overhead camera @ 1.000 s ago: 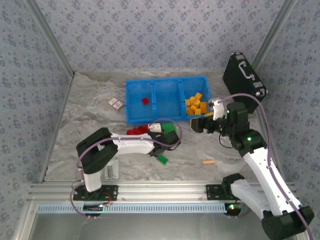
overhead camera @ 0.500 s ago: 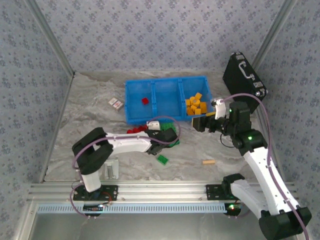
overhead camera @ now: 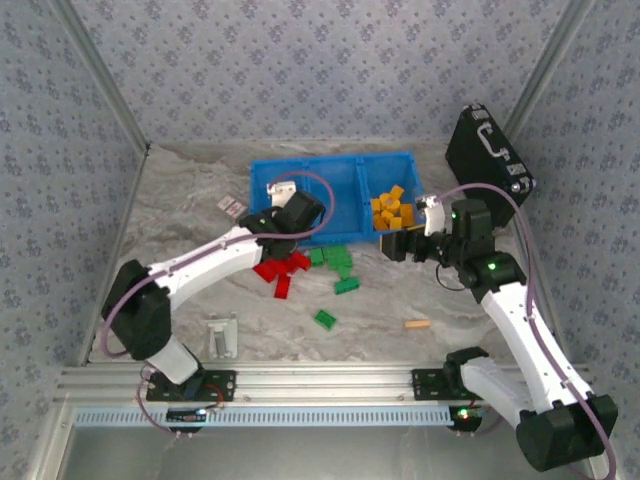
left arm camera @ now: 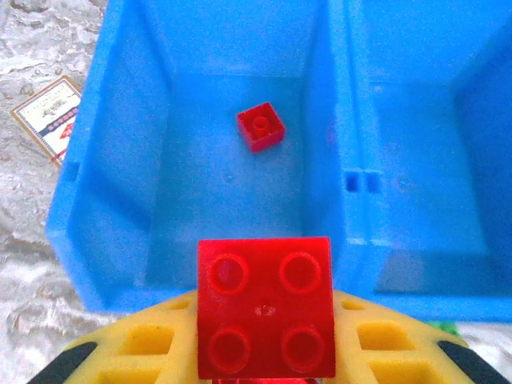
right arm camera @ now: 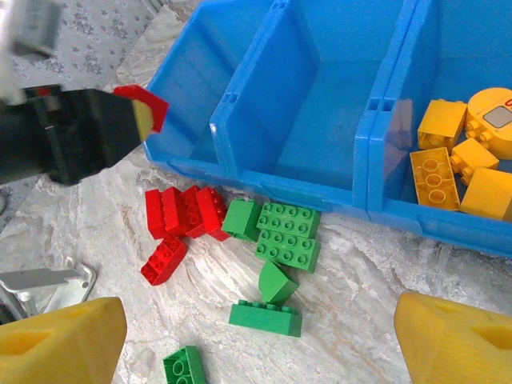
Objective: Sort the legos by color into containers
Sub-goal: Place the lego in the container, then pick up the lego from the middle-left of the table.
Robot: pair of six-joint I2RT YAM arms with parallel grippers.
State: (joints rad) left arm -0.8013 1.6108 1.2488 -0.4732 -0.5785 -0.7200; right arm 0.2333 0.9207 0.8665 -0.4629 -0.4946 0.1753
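Left claw (left arm camera: 264,364) grips a red brick (left arm camera: 264,308) at frame bottom, over the left blue bin (left arm camera: 112,168). Right claw (right arm camera: 256,340) stands open near green bricks (right arm camera: 288,232) on the desk (right arm camera: 384,272).

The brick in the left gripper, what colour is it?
Red. The brick shows best in the left wrist view.

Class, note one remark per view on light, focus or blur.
Top external: even light, no glare on the tray. Left wrist: held red brick looms large, slightly soft. Right wrist: left gripper smeared by blur, green bricks sharp.
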